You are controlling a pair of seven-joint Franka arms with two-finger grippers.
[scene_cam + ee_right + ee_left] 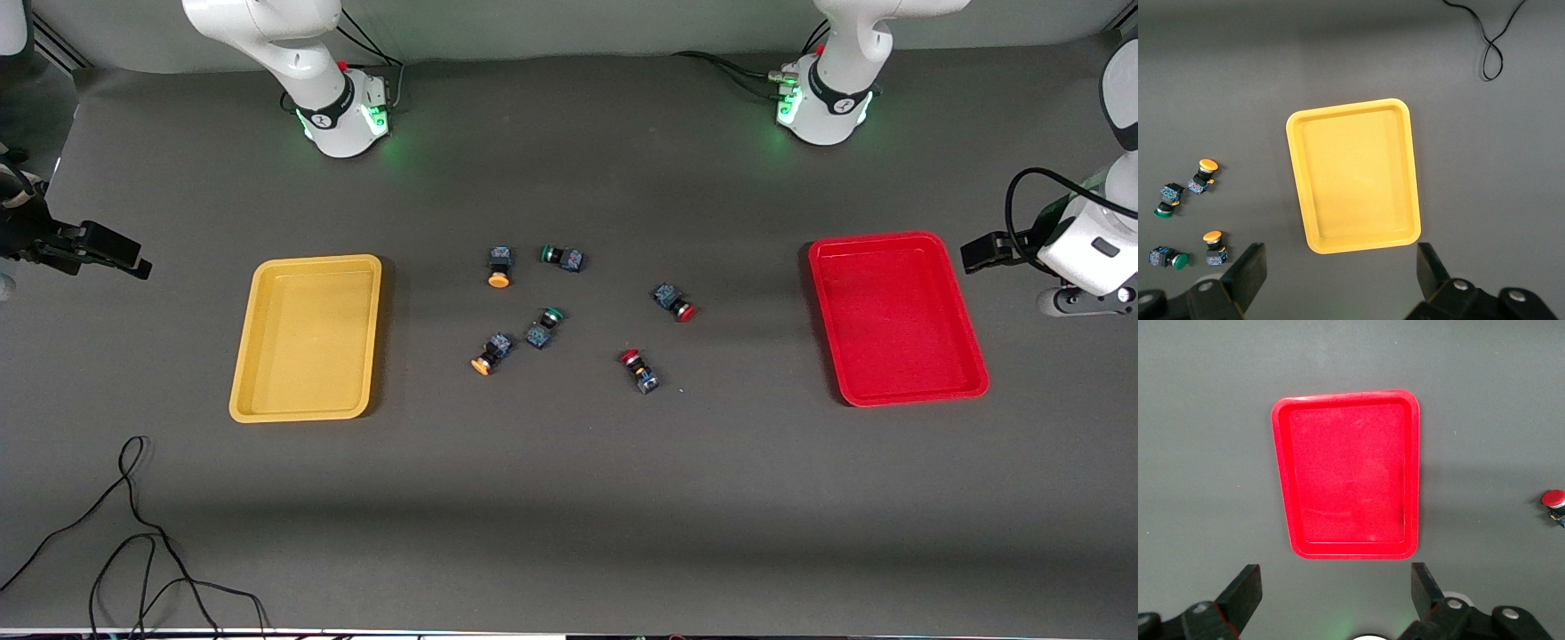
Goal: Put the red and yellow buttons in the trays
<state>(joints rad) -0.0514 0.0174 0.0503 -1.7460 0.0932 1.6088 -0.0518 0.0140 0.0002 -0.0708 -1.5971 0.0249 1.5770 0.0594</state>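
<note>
The likeliest slip from here is a wrong pick: the two green-capped push-button switches (562,257) (544,327) lie in the same loose cluster as the four wanted ones, and one of them sits just beside an orange-yellow-capped switch (491,352), so fingers coming down there could close on the green one or knock both askew. The switches are tiny and lie on their sides at odd angles, so a grasp across the round cap and not the black-and-blue body would probably let one squirt out. The other orange-yellow-capped switch (499,267) and the two red-capped switches (675,302) (639,369) lie apart on the dark grey surface, none yet in a tray. The right gripper (1338,270) hangs high with its fingers spread wide and empty, the shallow yellow plastic tray (1405,127) lying between and ahead of the fingertips and the yellow-capped switches off to one side of them. The left gripper (1335,590) is posed alike, fingers wide apart and holding nothing, the shallow red plastic tray (1415,480) framed between them and one red cap just at the outer edge of its view.
</note>
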